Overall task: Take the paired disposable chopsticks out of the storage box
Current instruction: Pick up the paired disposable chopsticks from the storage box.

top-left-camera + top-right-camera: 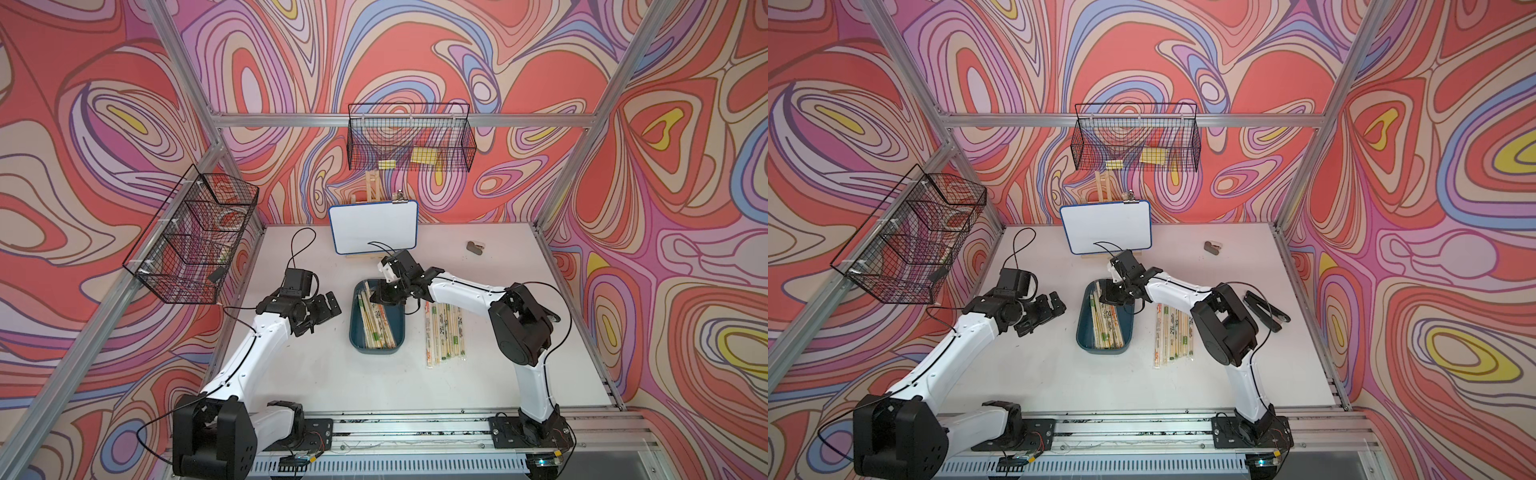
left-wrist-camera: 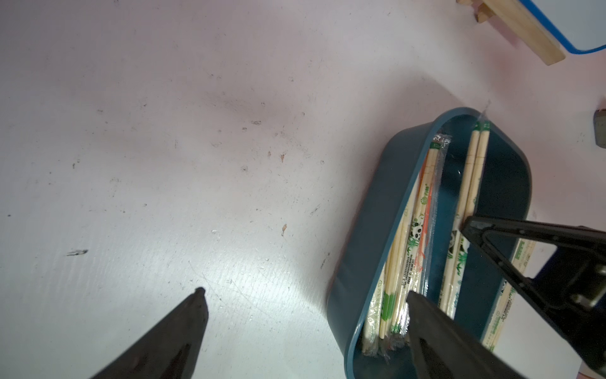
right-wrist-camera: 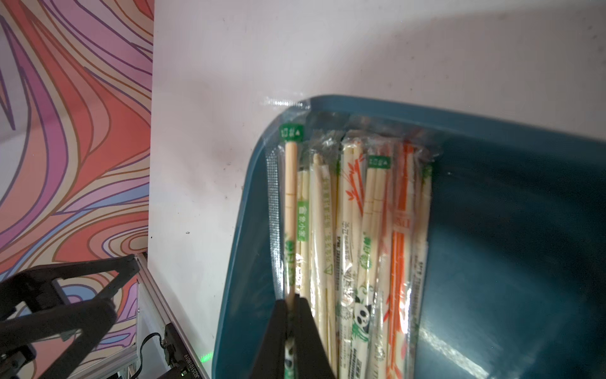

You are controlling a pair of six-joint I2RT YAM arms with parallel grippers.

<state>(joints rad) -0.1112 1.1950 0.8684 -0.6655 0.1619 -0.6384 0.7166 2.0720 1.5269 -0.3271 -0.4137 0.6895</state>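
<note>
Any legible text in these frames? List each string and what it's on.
No string reads surely enough to quote.
Sleeves of the paired disposable chopsticks in the storage box: green and black print, seemingly Chinese characters, too blurred.
Red-orange sleeve: boxed mark, unreadable.
Black module with a green light: white code, too small.
Whiteboard: blank.

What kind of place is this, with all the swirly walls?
Probably a robot practice booth, not a home. A left robot arm and a right robot arm are mounted on a metal rail at a white table, inside an aluminium frame with swirly printed walls.
</note>
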